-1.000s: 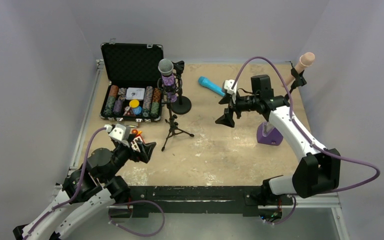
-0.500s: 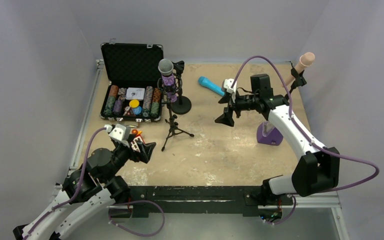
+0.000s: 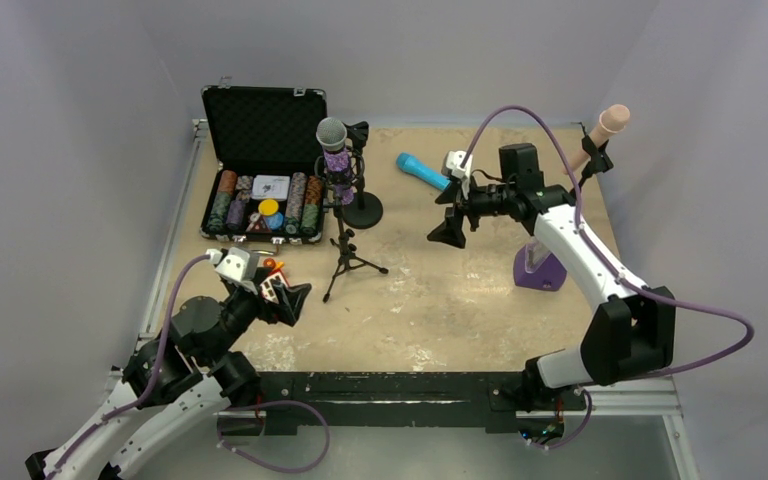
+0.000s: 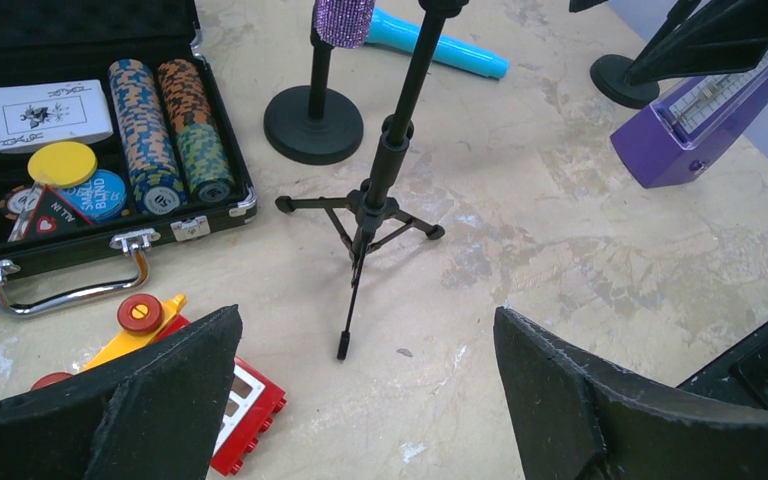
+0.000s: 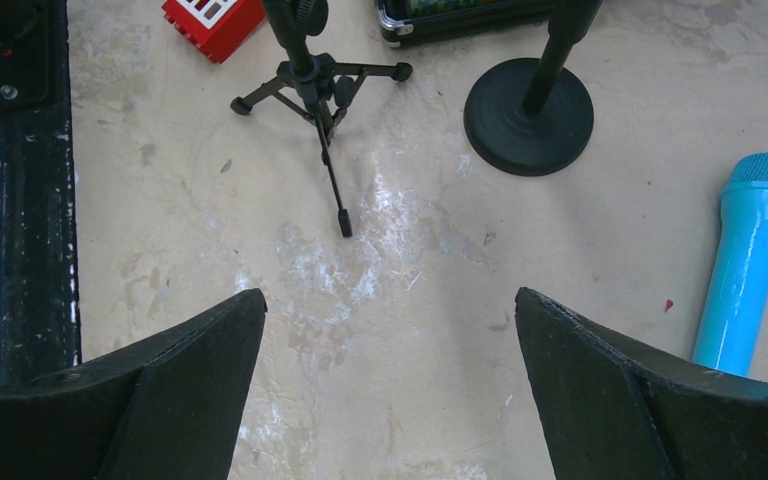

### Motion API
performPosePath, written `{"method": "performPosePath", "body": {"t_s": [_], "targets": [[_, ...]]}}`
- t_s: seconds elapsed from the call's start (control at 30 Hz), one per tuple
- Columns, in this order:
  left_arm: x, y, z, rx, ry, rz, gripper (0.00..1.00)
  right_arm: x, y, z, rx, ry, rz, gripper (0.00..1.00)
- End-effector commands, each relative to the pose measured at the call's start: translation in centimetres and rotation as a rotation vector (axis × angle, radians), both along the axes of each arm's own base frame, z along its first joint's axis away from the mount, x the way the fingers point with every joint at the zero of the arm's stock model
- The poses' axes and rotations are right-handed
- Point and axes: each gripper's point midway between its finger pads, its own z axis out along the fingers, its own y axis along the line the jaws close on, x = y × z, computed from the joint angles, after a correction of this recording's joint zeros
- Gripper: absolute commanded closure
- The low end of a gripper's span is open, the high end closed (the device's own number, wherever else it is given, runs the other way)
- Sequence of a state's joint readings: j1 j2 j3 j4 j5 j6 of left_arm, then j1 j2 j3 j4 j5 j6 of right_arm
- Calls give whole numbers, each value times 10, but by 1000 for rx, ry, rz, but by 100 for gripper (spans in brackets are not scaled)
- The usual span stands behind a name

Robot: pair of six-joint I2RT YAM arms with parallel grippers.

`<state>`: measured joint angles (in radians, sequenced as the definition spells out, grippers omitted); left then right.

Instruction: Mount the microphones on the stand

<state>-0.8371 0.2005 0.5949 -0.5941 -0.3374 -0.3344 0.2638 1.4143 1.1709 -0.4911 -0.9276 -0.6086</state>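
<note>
The right gripper (image 3: 448,215) is holding its jaws wide with nothing in them. It is hanging over the middle of the table (image 3: 440,300), just beside the blue microphone (image 3: 422,171) lying flat there. Its arm is reaching in from the near right corner, bent at the elbow. The left gripper (image 3: 298,302) is also gaping wide with nothing inside, raised over the near left part of the table, with its arm folded. The purple microphone (image 3: 336,152) is standing up at the stands (image 3: 345,250). The pink microphone (image 3: 608,125) is poking up by the far right corner.
</note>
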Motion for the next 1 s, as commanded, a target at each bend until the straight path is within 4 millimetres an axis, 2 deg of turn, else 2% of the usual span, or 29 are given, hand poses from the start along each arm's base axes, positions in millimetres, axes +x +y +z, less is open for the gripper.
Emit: {"method": "performPosePath", "body": {"t_s": [0.0, 0.97], "targets": [[-1, 4, 23, -60, -37, 17, 0, 13, 6, 20, 24, -50, -8, 1], [-2, 6, 20, -60, -30, 23, 0, 27, 7, 23, 12, -61, -30, 1]]}}
